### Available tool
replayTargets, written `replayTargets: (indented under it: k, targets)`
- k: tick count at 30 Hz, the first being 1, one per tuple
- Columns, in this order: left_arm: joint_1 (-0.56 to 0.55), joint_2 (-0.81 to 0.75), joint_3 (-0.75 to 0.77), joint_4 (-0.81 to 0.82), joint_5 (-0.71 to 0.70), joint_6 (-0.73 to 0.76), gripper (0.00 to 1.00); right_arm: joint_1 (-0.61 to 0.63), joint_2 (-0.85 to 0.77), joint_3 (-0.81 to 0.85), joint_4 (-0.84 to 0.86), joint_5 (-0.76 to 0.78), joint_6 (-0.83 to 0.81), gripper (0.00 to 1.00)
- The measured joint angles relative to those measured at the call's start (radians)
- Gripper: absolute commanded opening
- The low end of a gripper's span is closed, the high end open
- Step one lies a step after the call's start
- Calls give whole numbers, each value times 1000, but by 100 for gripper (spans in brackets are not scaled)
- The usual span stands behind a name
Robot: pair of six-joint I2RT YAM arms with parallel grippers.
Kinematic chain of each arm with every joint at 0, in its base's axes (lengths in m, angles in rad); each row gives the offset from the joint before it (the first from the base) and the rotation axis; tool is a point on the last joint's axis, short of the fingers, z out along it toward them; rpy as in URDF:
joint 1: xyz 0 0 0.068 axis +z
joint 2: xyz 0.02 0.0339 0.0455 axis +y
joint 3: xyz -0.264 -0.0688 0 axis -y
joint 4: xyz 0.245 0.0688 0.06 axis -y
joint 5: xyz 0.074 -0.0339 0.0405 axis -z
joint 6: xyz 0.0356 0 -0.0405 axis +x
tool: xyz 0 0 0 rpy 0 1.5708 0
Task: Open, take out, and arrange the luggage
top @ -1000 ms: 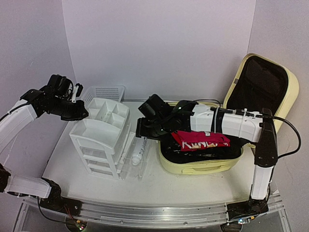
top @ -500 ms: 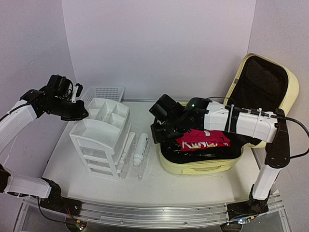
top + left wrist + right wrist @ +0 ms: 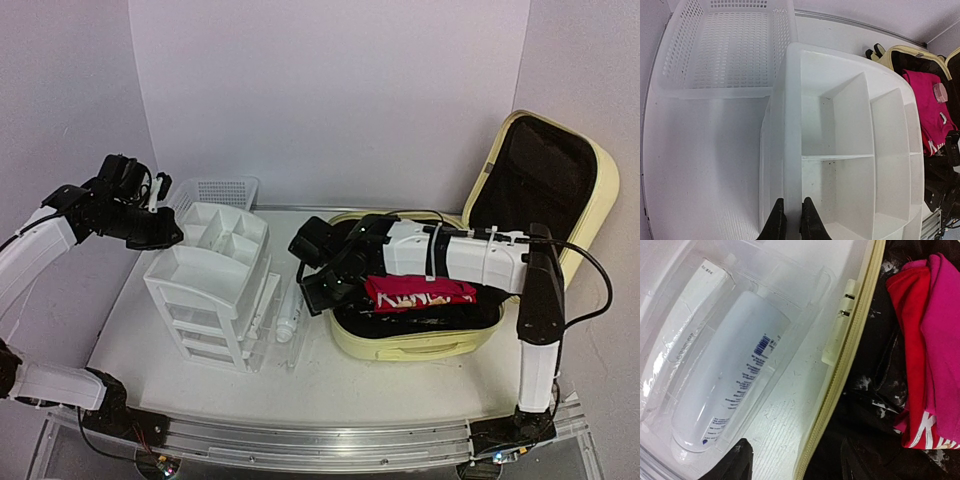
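Hovering at the far left, the left gripper (image 3: 168,232) (image 3: 792,224) had its jaws drawn almost together with the rim of a white drawer unit (image 3: 205,290) (image 3: 790,125) between them. Beyond this gripper lay a white mesh basket (image 3: 222,190) (image 3: 725,45). The unit's divided top tray spread to the gripper's right.

To the right of the unit, a clear drawer stood pulled out with a white bottle (image 3: 289,312) (image 3: 725,385) inside. A slimmer white tube (image 3: 690,310) lay alongside the bottle.

The right gripper (image 3: 320,293) (image 3: 797,465) hung just right of the bottle. Its fingers (image 3: 735,462) stood well apart and gripped nothing.

The pale-yellow suitcase (image 3: 420,345) (image 3: 900,50) (image 3: 850,355) lay open on the table, well to the right of the left gripper. Its left rim ran directly under the right gripper, passing between the spread fingers. The rest of the shell stretched away to that gripper's right, beneath its arm. Inside, a folded pink-and-red garment (image 3: 415,290) (image 3: 927,105) (image 3: 930,340) rested on black lining, just right of the fingers. The lid (image 3: 600,190) stood upright at the far right.
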Motion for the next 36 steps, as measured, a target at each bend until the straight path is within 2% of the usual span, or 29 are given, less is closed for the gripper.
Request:
replayTargets:
  k: [8,15,21,26,30,32,36]
  targets:
    - [0,4,3,0,0,0,0,-6,90,120,-58,-28,-8,78]
    - [1,6,4,0,1,-1,0,-7,195,279,-47,-66,-15,97]
    - [1,6,4,0,1,-2,0,-7,289,378,-26,-109,5,98]
    - [1,6,4,0,1,-2,0,-10,312,369,0,-160,49,98]
    - [5,6,4,0,-3,-3,0,-24,296,259,122,-214,124,98]
    - [5,4,4,-1,-7,-4,0,-27,296,208,183,-224,160,92]
    - [6,3,4,-5,-8,-4,0,-24,266,115,277,-193,209,88]
